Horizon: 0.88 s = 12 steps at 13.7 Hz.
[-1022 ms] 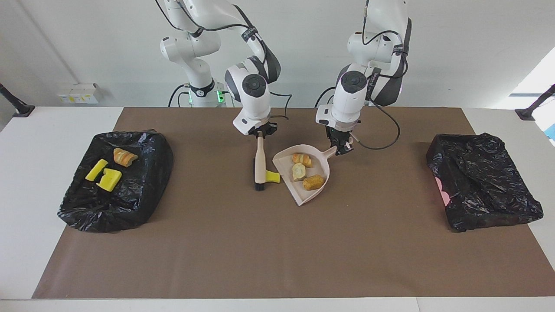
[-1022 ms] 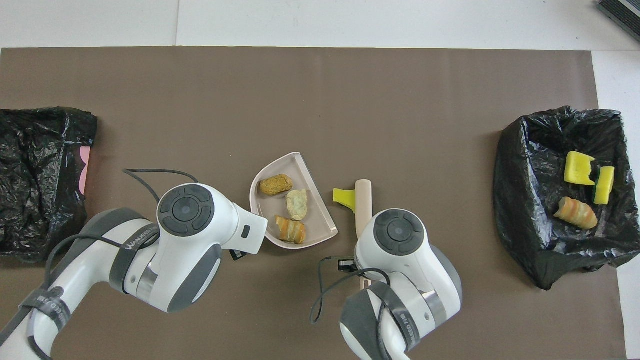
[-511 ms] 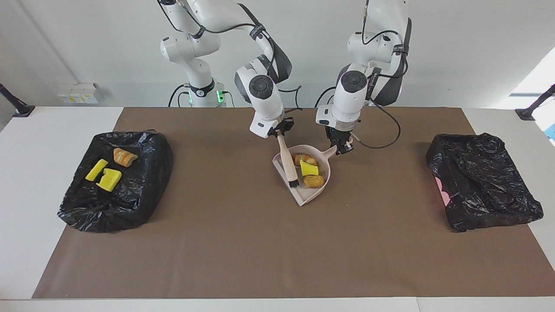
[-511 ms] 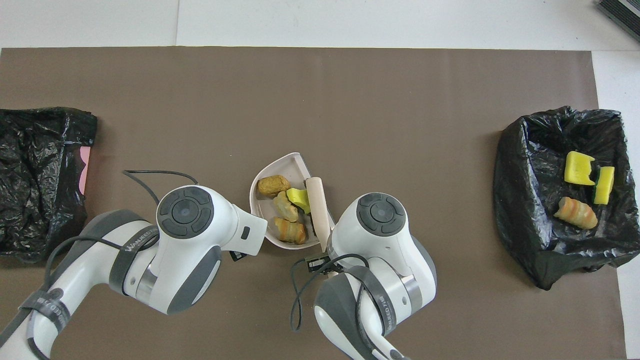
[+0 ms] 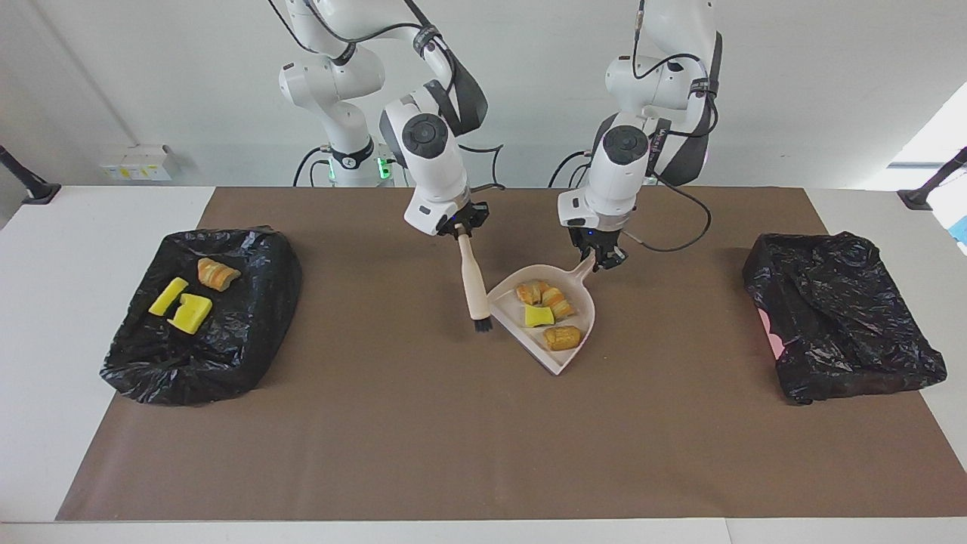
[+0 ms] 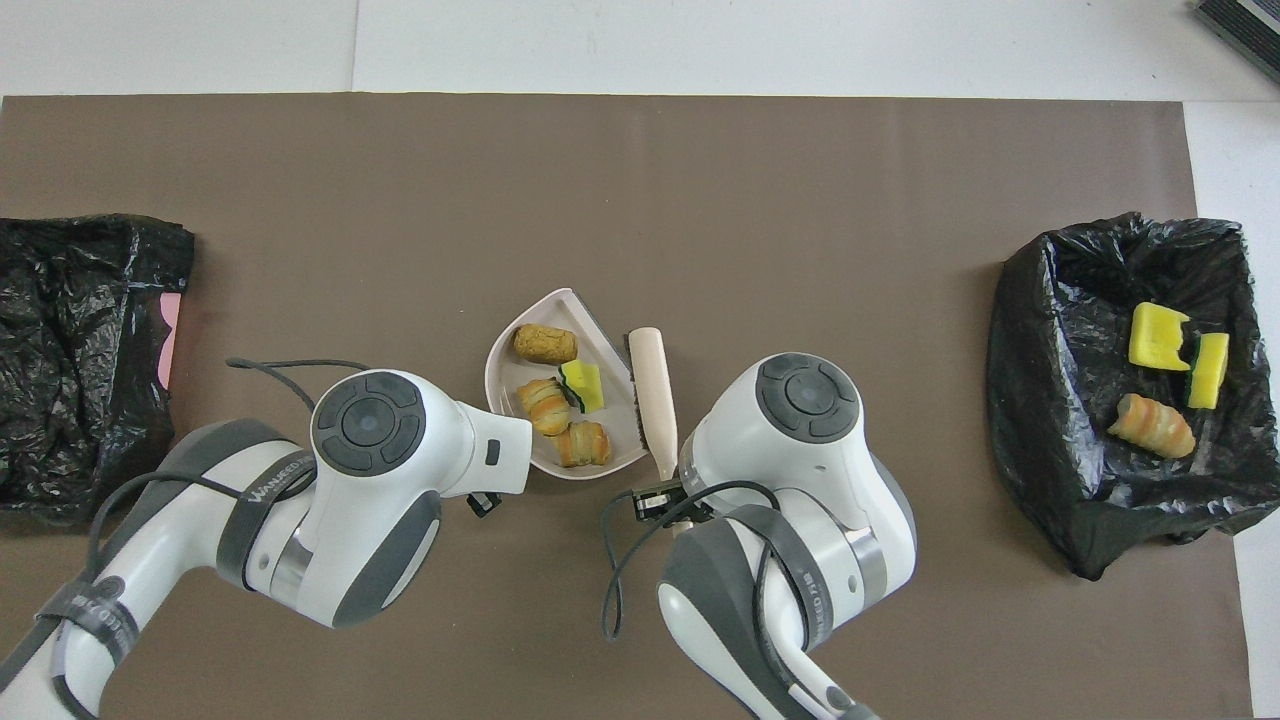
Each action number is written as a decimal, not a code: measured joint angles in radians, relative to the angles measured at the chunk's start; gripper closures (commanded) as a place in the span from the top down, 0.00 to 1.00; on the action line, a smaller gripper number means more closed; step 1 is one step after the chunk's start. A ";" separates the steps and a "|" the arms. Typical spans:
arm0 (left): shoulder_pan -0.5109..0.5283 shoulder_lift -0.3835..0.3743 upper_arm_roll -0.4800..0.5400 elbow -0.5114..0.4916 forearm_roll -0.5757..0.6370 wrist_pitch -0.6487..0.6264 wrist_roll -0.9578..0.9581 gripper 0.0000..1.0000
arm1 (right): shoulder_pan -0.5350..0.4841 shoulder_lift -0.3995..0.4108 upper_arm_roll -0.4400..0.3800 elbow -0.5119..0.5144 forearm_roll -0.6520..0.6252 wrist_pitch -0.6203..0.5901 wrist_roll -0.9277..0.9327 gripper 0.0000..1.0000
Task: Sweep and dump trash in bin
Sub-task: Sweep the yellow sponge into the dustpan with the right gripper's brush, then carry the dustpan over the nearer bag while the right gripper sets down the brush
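My left gripper (image 5: 602,259) is shut on the handle of the pale pink dustpan (image 5: 554,366), which is mid-table. The pan holds several trash lumps: a yellow chunk (image 5: 537,316) and three bread-like pieces (image 5: 564,337). They also show in the overhead view (image 6: 583,385), in the dustpan (image 6: 498,352). My right gripper (image 5: 461,233) is shut on the beige brush (image 5: 476,287), which hangs bristles down beside the pan's open edge. A black-bagged bin (image 5: 249,332) at the right arm's end holds two yellow chunks (image 5: 190,312) and a bread piece (image 5: 217,273).
A second black-bagged bin (image 5: 838,317) stands at the left arm's end of the table; pink shows at its side. A brown mat (image 5: 453,438) covers the table. The overhead view shows both bins (image 6: 1030,400) (image 6: 80,350) and the brush (image 6: 652,385).
The brush pushed the yellow chunk off the mat into the dustpan, then drew back out beside the pan. The dustpan shifted a little away from the robots.
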 measured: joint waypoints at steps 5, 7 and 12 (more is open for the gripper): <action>0.089 -0.022 0.013 0.077 0.000 -0.007 -0.088 0.00 | 0.092 -0.044 0.015 -0.016 -0.051 -0.025 0.197 0.00; 0.144 -0.048 0.015 0.109 0.000 -0.046 -0.090 0.00 | 0.175 -0.043 0.018 -0.031 -0.052 -0.025 0.297 0.00; 0.309 -0.096 0.020 0.219 0.000 -0.216 -0.055 0.00 | 0.374 -0.030 0.023 -0.064 -0.052 0.064 0.546 0.00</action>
